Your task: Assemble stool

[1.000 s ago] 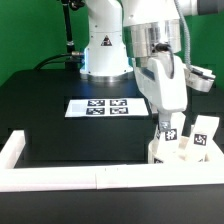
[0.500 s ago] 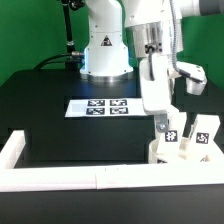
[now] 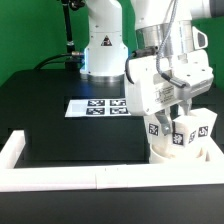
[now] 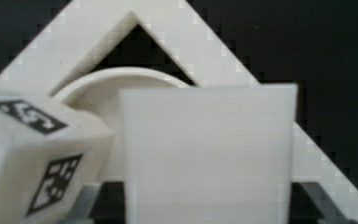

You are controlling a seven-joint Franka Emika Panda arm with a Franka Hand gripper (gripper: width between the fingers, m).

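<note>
At the exterior view's right, my arm's hand [image 3: 176, 113] hangs over the stool seat [image 3: 170, 152] by the border rail [image 3: 60, 178], with legs hiding most of it. Tagged legs [image 3: 153, 128] stand there; whether the hand grips one, I cannot tell.

A plain white stool leg [image 4: 208, 140] is filling the middle of the wrist view, standing upright and hiding most of the round seat [image 4: 114, 82] behind it. Beside it a second leg [image 4: 43, 150] is tilting, showing black-and-white square tags on two faces. Behind both, two white rails [image 4: 78, 45] are meeting at a peak over the dark bench [image 4: 336, 40], framing the seat's curved edge.
</note>
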